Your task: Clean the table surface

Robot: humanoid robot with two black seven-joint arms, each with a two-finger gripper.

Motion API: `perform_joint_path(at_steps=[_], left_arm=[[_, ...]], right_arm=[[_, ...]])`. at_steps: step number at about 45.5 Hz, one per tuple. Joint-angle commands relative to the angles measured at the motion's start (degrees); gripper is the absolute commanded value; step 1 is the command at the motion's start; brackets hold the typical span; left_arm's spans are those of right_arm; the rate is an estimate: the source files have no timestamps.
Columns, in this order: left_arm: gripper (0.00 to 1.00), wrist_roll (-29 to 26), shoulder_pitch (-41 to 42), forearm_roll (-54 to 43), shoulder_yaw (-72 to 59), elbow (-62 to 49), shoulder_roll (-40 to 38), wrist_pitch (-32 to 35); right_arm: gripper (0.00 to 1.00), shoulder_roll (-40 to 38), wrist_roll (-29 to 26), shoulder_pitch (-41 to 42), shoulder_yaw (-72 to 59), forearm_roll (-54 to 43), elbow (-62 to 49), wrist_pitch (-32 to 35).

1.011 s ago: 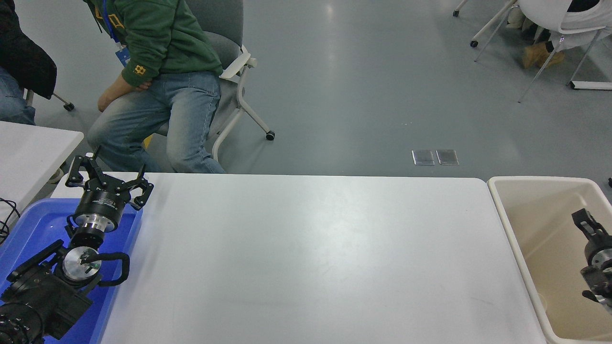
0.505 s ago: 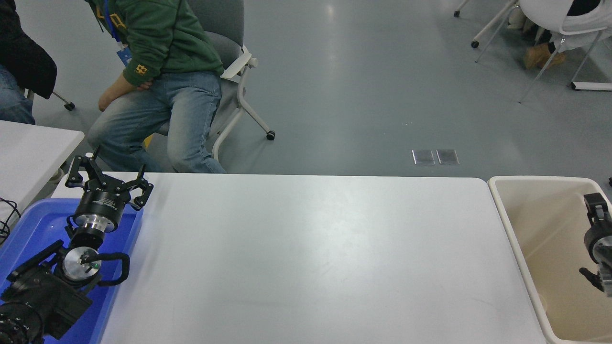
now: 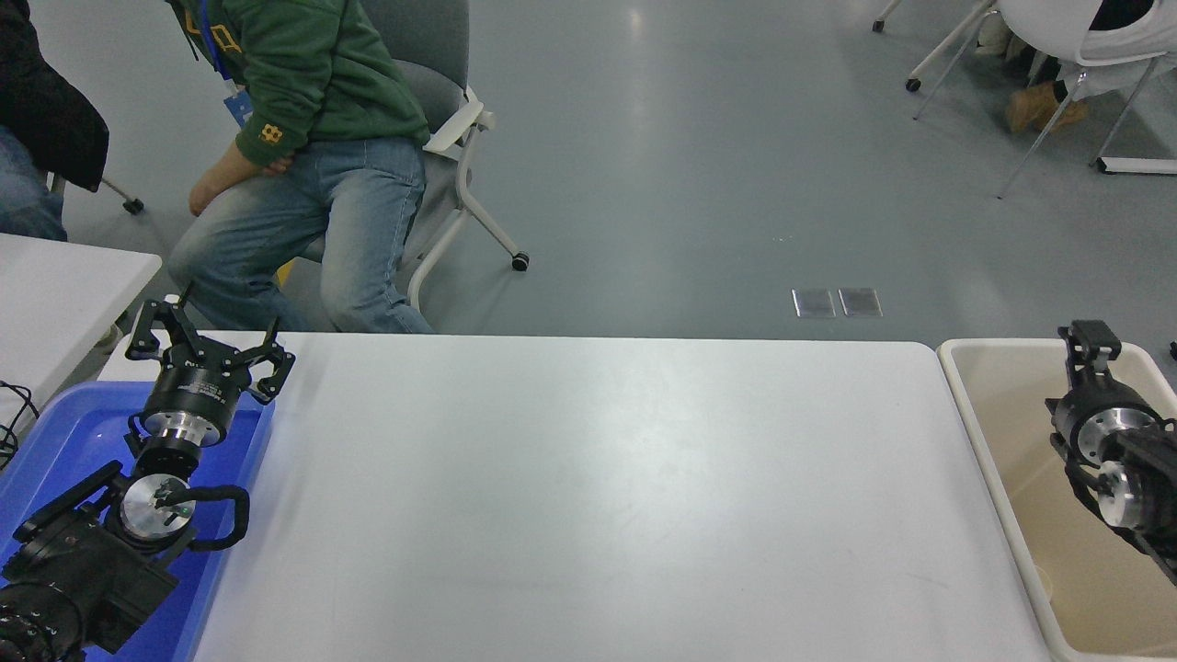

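My tabletop (image 3: pixel 588 496) lies bare between blue tray (image 3: pixel 55 432) and beige bin (image 3: pixel 1002 478), so clearing looks finished. Left hand (image 3: pixel 207 345) parked, spread wide; right hand (image 3: pixel 1088 342) over the bin, its opening I cannot tell.

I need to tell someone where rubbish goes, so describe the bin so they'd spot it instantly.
Find the big white table; the bin sits against its right end. It is a deep beige plastic tub, unlike the shallow blue tray at the left end.
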Motion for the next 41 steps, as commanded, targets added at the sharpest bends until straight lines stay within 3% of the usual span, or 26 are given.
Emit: perform_joint_path(at_steps=[1,13,28,41], left_arm=[[1.00,0.00,0.00,0.01,0.00,-0.06,0.00,0.00],[1.00,0.00,0.00,-0.07,0.00,0.03,0.00,0.00],[1.00,0.00,0.00,0.01,0.00,0.02,0.00,0.00],[1.00,0.00,0.00,0.01,0.00,0.03,0.00,0.00]], right_arm=[[0.98,0.27,0.03,-2.29,7.77,0.18,6.42,9.42],[0.98,5.54,0.64,-1.77,9.44,0.27,6.34,13.56],[0.98,15.38,6.35,-1.68,15.77,0.18,5.02,15.85],[0.98,21.71,12.94,-1.68,15.77,-1.40,-5.44,15.85]])
